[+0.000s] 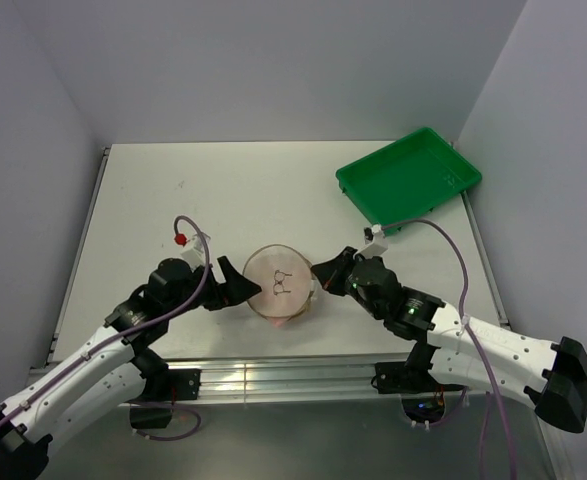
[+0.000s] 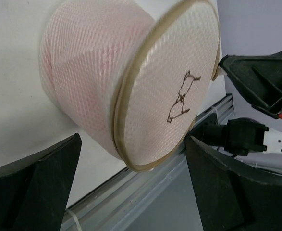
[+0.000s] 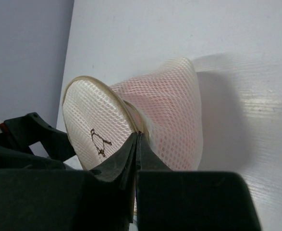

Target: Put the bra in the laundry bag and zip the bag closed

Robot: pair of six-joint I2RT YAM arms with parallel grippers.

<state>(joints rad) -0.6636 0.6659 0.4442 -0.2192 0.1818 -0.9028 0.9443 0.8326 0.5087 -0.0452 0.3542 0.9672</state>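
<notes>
Two grippers flank the laundry bag (image 1: 281, 283), which the right one holds up over the table (image 1: 173, 180) near the front edge, its round lid facing up, well apart from the green tray (image 1: 408, 180). The bra (image 2: 83, 62) is inside and shows pink through the mesh; none of it pokes out in these views.

The left gripper (image 1: 238, 283) has its jaws spread wide on either side of the bag, with clear gaps, and holds nothing. The right gripper (image 3: 138, 134) is fully closed, tips pinched at the bag's rim on the zip (image 2: 131, 96). The pull tab itself is hidden between the tips.

The rim looks closed all round where it is visible. The stretch under the right tips can't be checked. My read is the last bit of zipping, or a check that it is shut.

To do it well:
- Bring the left jaws in on the bag body opposite the pinch, so the bag can't swing or twist.
- Have the right arm draw along the rim curve, not outward, or the soft mesh just drags.
- Watch that no pink fabric catches in the teeth.
</notes>
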